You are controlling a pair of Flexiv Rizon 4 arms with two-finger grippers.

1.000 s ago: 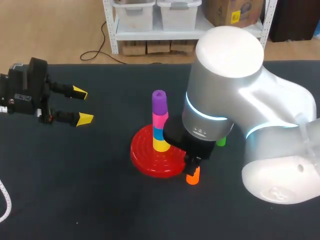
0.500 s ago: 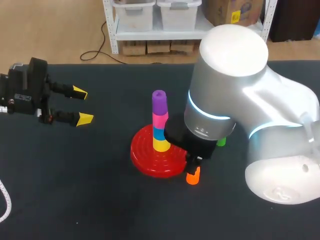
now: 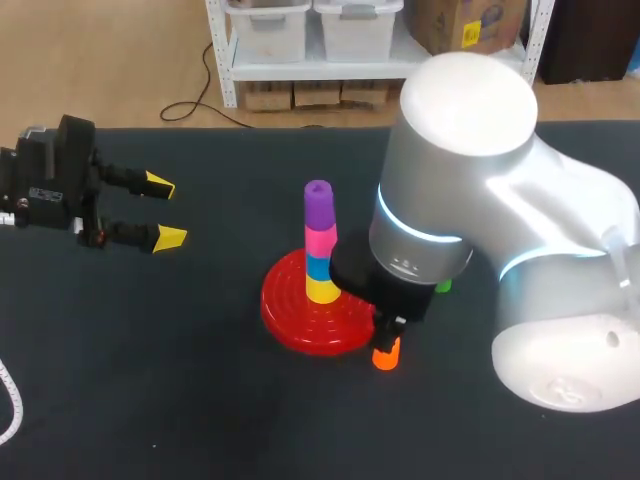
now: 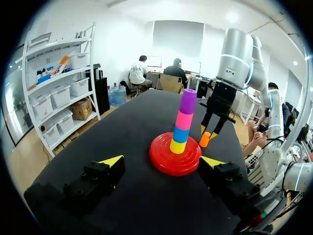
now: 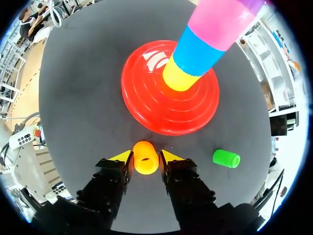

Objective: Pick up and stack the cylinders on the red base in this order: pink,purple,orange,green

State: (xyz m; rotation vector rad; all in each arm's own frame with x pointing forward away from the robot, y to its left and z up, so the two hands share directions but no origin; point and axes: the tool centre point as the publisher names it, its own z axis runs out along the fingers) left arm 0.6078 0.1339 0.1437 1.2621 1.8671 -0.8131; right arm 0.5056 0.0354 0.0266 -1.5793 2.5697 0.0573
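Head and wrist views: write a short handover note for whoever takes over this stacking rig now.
Left gripper: open, empty, at the table's left side.
Right gripper: shut on the orange plastic cylinder, beside the round red base.
Done: pink cylinder and purple cylinder stacked on the base, above a yellow cylinder and a blue cylinder.
Left: orange onto purple, then the green cylinder, standing on the table near the base.

Nope, nothing readable here. No lettering or numbers I can make out on the red base [image 3: 296, 318], the stacked cylinders [image 3: 320, 245] or the tabletop [image 3: 150, 390].
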